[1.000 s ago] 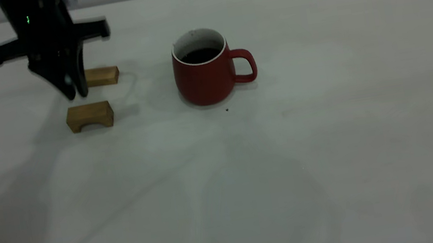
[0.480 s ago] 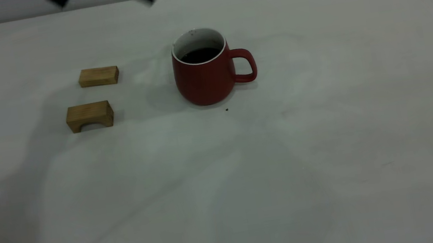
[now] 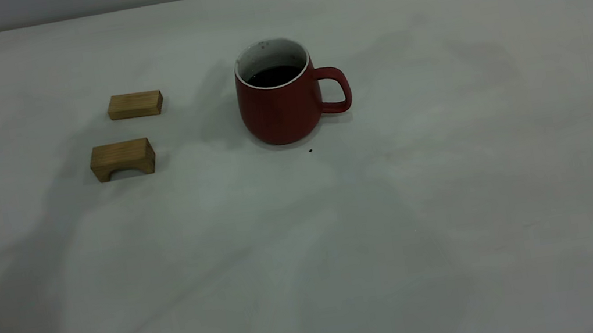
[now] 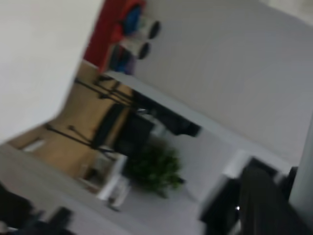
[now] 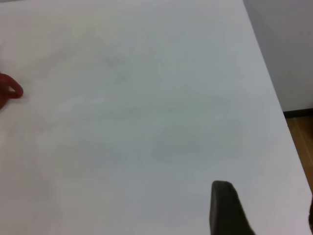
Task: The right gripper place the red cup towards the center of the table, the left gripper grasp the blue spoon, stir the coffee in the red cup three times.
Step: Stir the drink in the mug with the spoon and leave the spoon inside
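The red cup stands upright near the middle of the table, its handle to the right, with dark coffee inside. Neither gripper appears in the exterior view. In the right wrist view my right gripper hovers open over bare tabletop, nothing between its fingers, and a sliver of the red cup shows far off at the frame's edge. The left wrist view is turned away from the table toward the room; only a blurred dark part of my left gripper shows. The blue spoon is out of view.
Two tan wooden blocks sit left of the cup: a flat one farther back and an arched one nearer. A tiny dark speck lies by the cup's base. The table's edge runs close to my right gripper.
My left gripper, down by the wooden blocks a second ago, has risen and left the exterior view through its top. The cup and the blocks have not moved.
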